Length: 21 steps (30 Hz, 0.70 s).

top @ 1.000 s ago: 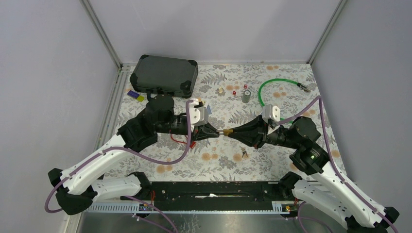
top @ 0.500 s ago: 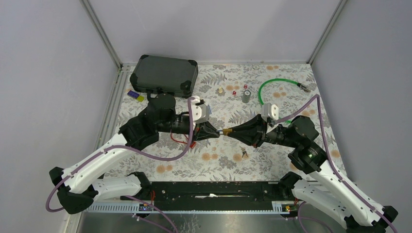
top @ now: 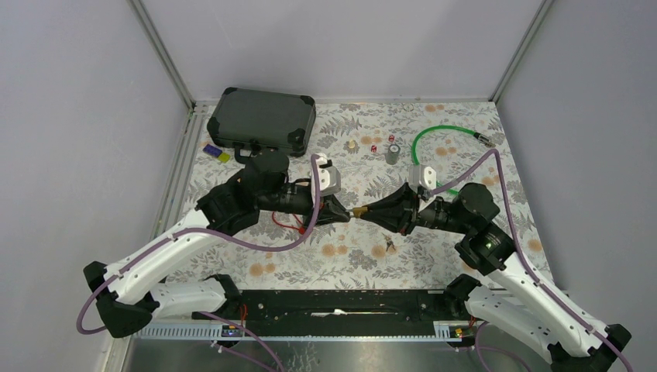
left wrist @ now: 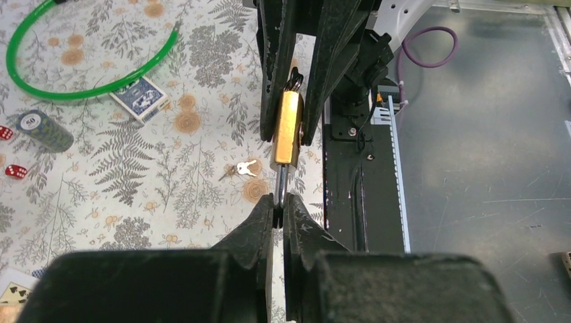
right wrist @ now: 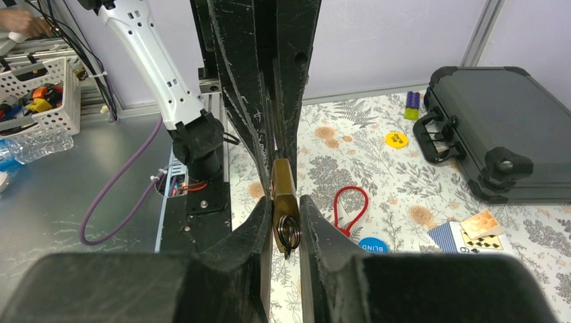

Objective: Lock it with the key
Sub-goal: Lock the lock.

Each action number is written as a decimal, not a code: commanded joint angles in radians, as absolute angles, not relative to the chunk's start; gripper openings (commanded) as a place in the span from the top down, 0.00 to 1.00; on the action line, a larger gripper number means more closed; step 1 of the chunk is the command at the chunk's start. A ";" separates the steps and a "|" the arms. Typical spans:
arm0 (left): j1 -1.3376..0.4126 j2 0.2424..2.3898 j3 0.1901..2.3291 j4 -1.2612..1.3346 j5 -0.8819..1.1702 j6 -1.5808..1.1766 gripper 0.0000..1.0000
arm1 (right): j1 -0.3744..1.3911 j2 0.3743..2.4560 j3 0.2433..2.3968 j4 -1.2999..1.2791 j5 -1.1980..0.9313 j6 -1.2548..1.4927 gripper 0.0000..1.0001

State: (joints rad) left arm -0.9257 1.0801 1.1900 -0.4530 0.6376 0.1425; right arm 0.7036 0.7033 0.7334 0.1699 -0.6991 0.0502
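Nearest to the arm bases, a small bunch of spare keys [top: 389, 246] lies on the flowered tabletop [top: 349, 267], a little to the right of the middle. Just behind it the two arms meet tip to tip above the tabletop.

The right gripper [right wrist: 285, 214] is closed to a narrow gap on the brass padlock [left wrist: 287, 128], with one finger pressing on each flat side. The shackle end of the padlock lies between these fingers. It cannot be told if the shackle is pushed in.

The left gripper [left wrist: 279, 207] is almost fully closed and pinches the head of the key [left wrist: 282, 183]. The blade of the key goes straight into the bottom end of the padlock. How deep it sits is not visible.

A red loop [right wrist: 350, 205] lies on the tabletop under the left arm. Farther away stand a small grey cylinder and a curved green cable [top: 424, 138] on the right. A black case [top: 263, 118] is in the far left corner.
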 commanded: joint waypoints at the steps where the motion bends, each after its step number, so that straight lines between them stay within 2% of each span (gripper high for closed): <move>1: -1.028 1.117 1.265 -0.182 0.804 0.106 1.00 | 0.707 0.806 0.703 0.210 -0.604 0.018 1.00; 21: -1.066 1.097 1.280 -0.044 0.730 0.111 1.00 | 0.742 0.859 0.660 0.236 -0.603 0.029 1.00</move>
State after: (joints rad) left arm -0.9577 1.0996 1.1984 -0.5388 0.5377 0.1455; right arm 0.7025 0.7525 0.7071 0.1829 -0.7246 0.0494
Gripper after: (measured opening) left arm 0.051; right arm 0.211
